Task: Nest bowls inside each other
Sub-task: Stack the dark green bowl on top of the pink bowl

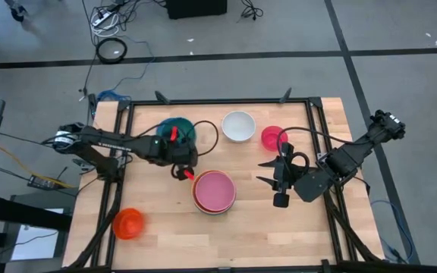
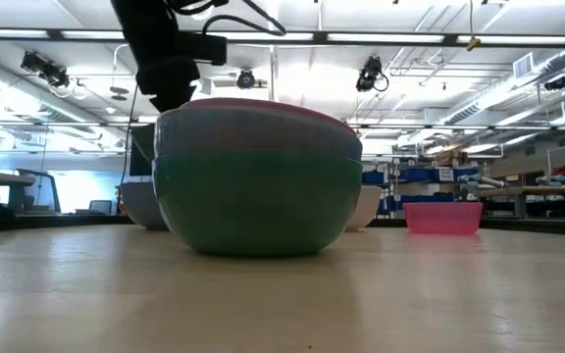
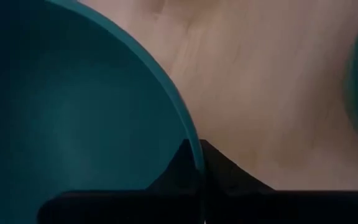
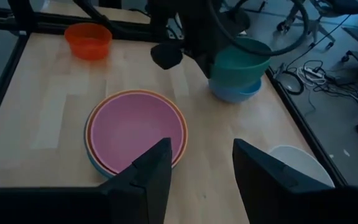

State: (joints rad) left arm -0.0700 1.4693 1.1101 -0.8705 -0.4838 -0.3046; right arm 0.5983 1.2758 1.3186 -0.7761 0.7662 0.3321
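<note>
Left wrist view: left tool [image 3: 201,163] clenched on teal bowl [image 3: 73,112] rim; high view: right tool [image 1: 268,172] released.

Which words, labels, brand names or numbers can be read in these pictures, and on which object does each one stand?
None can be read. The pink bowl, teal bowl, white bowl and orange bowl are plain.
The room's shelves and bins behind the table in the low view are too small and blurred to show any text.

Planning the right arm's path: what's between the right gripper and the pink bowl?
Bare tabletop only, in the high view, between the right gripper and the pink bowl.
</note>
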